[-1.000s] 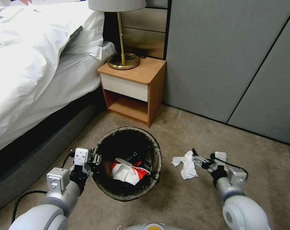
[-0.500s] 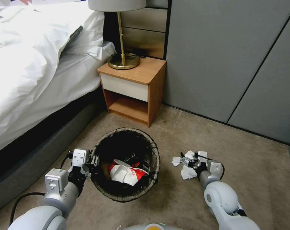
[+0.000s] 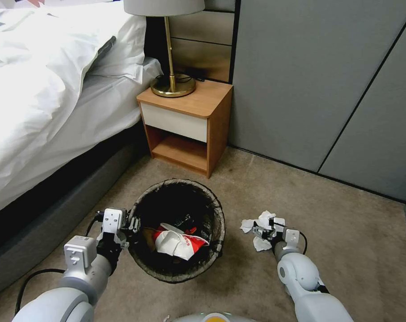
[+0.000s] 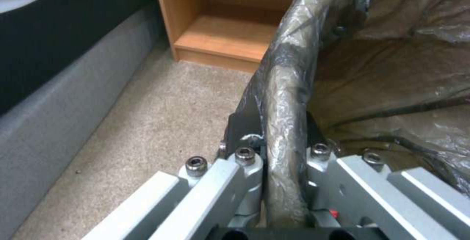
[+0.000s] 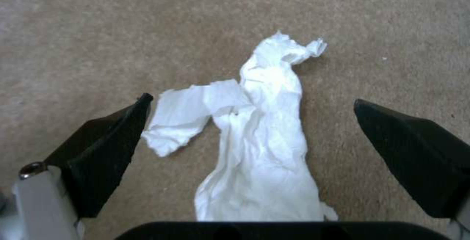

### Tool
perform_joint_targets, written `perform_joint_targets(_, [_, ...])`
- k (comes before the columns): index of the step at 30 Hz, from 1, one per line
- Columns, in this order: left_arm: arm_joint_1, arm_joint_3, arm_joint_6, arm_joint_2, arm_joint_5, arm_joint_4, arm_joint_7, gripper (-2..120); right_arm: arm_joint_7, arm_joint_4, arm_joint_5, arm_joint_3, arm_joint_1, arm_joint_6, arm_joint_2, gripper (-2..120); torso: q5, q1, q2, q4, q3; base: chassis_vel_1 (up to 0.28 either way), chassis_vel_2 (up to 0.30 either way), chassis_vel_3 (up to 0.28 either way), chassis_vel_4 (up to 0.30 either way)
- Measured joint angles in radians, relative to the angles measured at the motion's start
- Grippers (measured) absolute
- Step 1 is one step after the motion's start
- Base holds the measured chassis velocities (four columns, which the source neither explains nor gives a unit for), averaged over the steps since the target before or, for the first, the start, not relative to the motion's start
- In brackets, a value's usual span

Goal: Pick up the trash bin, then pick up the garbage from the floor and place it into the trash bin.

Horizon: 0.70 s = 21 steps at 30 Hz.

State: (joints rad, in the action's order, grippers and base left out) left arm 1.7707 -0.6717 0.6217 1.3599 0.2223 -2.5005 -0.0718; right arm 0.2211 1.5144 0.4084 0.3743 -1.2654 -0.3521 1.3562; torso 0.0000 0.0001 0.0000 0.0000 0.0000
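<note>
Two grippers: left gripper (image 3: 132, 225) fingers pinch crinkly bagged trash bin (image 3: 216, 210) rim; right gripper (image 5: 249, 122) fingers spread astride crumpled tissue (image 5: 259, 137).

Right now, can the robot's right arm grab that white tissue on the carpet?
Probably yes. The right gripper hangs open right over the white tissue, one finger each side, nothing between.

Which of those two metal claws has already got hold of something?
The left gripper: it is clamped on the bag-lined rim of the round trash bin. The right gripper hangs open over the crumpled white tissue on the carpet.
</note>
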Motion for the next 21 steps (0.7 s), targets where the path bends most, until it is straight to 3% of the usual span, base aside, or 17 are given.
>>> perform_joint_targets(21, [-0.013,0.002,-0.002,-0.007,0.0,0.0,-0.005,1,-0.025,-0.145,-0.021,-0.018,0.11,0.041,0.018,100,0.0,0.0,0.0,0.0,0.0,0.0,0.0,0.0,0.0])
